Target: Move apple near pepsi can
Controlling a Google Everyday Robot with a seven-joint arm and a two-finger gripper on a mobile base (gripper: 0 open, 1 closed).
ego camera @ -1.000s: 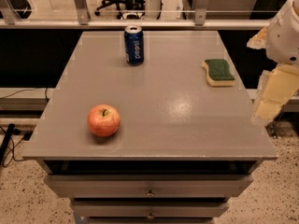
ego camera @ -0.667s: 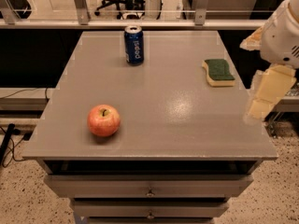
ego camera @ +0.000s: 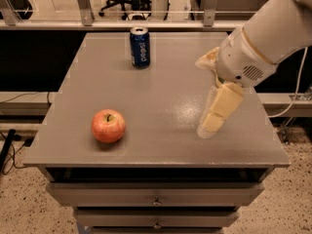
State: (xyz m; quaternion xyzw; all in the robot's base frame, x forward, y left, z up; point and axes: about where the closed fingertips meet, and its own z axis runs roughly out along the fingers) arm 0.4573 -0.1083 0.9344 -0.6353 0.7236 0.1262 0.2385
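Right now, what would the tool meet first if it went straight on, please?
Probably the tabletop just below it: the tool, well right of the apple, points down, though its height is unclear.

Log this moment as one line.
claw: over table right side, apart from apple | apple: front left | pepsi can: upright, far edge

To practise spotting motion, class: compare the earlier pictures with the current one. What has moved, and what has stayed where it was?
The hand has swung left from beyond the right edge of the table to a spot over its right part, nearer the apple. Nothing was taken hold of. The arm now hides the sponge. The apple and the pepsi can have not moved.
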